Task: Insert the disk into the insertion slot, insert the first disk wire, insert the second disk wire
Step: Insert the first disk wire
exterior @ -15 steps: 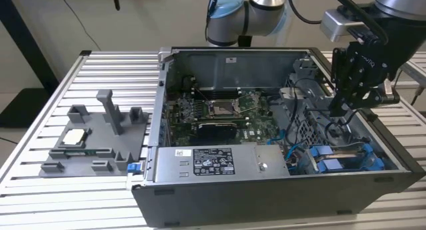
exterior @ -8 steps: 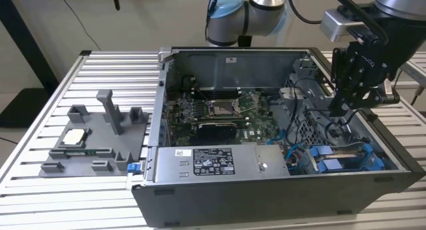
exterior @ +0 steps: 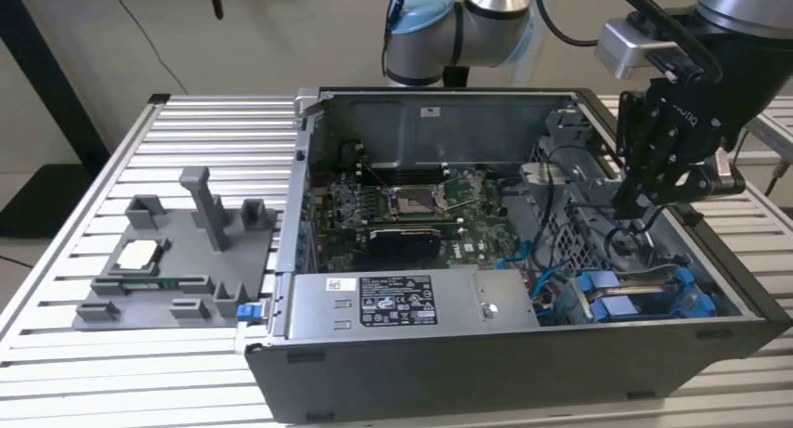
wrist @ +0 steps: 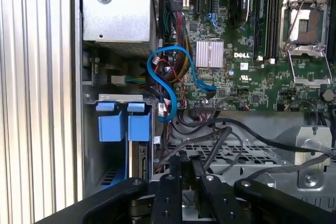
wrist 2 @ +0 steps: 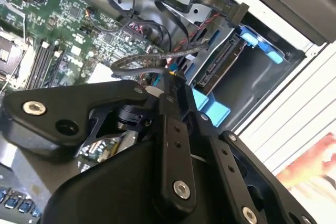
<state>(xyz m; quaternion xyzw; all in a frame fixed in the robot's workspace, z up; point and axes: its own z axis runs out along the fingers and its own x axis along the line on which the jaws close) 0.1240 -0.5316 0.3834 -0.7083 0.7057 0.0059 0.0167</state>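
Observation:
The disk sits edge-on inside the insertion slot, between blue carrier tabs. In the first wrist view its blue tabs stand side by side in the grey cage. In the exterior view the slot's blue rails lie at the case's front right corner. My gripper hangs inside the case just behind that bay. Its black fingers meet, shut on the end of a dark grey disk wire. The wire curls back toward the board. The gripper is a short way from the disk's edge.
The open case rests on a slatted metal table. A grey power-supply box lies along the case front, with the motherboard behind it. A blue cable and black wires loop near the bay. A grey fixture stands at the exterior view's left.

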